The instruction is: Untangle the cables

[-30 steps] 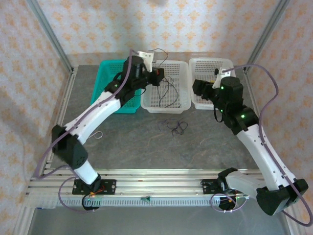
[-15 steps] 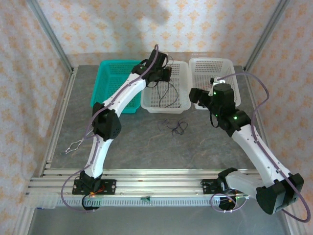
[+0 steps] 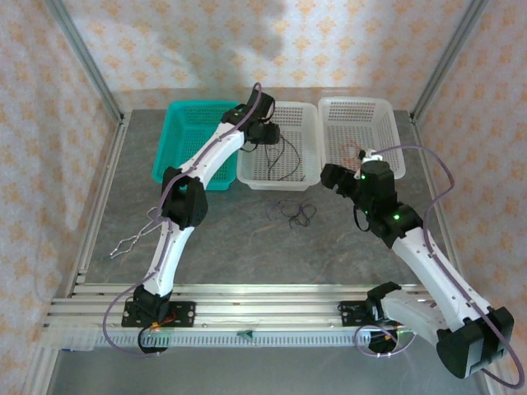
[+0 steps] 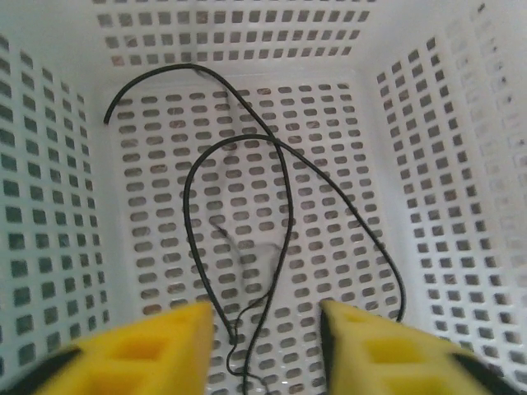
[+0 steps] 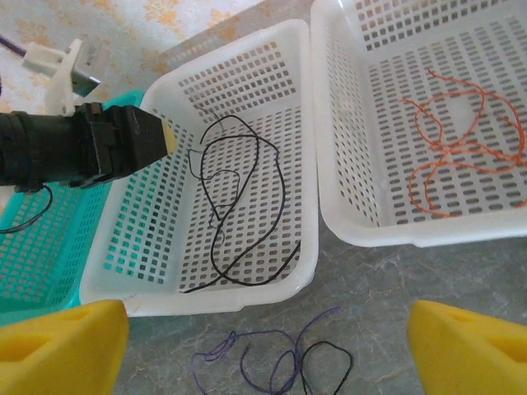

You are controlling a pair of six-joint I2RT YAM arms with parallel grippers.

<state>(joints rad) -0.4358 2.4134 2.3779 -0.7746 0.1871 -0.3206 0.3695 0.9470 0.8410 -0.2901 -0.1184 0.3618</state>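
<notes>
Sorting is unfinished: black cable [image 5: 239,206] is laid in centre basket [image 5: 272,49], orange cable [image 5: 461,148] in right basket [image 5: 329,123]; purple-black tangle [image 5: 280,362] is left on counter [image 5: 370,271]. Left tool [image 4: 263,317] and right tool [image 5: 268,321] are spread, empty.

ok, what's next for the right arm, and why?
Probably lower the right gripper onto the tangle on the table: its jaws are open, the tangle lies just ahead of it, and the black cable already lies in the middle basket.
</notes>
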